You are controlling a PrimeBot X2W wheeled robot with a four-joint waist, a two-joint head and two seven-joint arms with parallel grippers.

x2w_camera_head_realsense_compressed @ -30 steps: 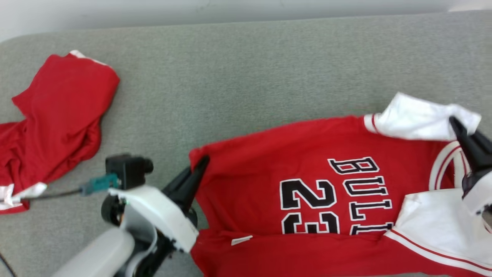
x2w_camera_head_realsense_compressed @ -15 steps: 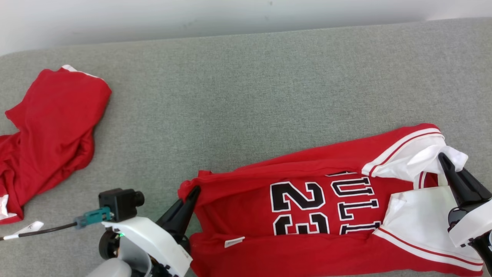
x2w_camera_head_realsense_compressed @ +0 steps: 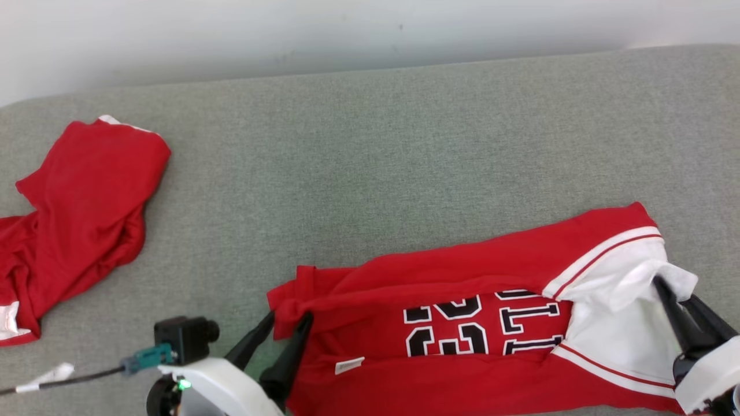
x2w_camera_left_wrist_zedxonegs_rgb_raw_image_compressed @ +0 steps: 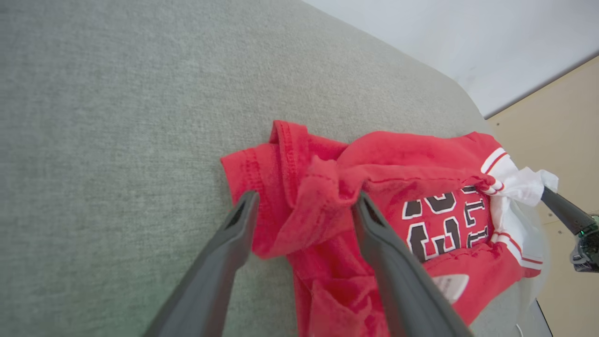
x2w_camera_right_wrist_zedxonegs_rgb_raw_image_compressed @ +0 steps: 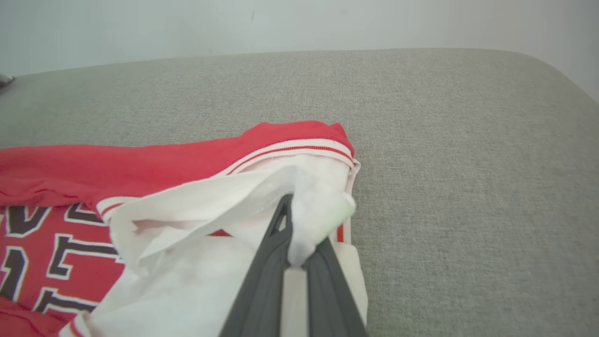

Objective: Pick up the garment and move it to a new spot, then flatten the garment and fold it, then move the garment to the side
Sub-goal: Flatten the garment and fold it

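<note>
Garment (x2w_camera_head_realsense_compressed: pixel 462 378): a red knit jersey with white sleeve panels edged in thin red and white ribbing, lying on the near right part of the upholstered surface (x2w_camera_head_realsense_compressed: pixel 370 162), its long axis running left to right. It is loosely folded lengthwise: the upper red edge is rolled over the chest, covering the top of the black, white-outlined block lettering (x2w_camera_head_realsense_compressed: pixel 485 326). A small white label (x2w_camera_head_realsense_compressed: pixel 350 365) lies on the lower red panel. Hem end: bunched and creased, with double rows of stitching visible in the left wrist view. Left gripper (x2w_camera_head_realsense_compressed: pixel 290 316): its two long dark tapered fingers stand apart, with the crumpled hem corner sitting slack between them, not pinched. Right gripper (x2w_camera_head_realsense_compressed: pixel 673 289): fingers together, clamped on a puckered wad of the white sleeve cloth at the garment's right end, the fabric drawn up into a peak around the tips. Surface: grey-green coarse woven cloth with rounded corners, against a plain pale wall (x2w_camera_head_realsense_compressed: pixel 347 34). A second red cloth (x2w_camera_head_realsense_compressed: pixel 81 196), rumpled and with white trim, lies at the far left, well apart from the garment
</note>
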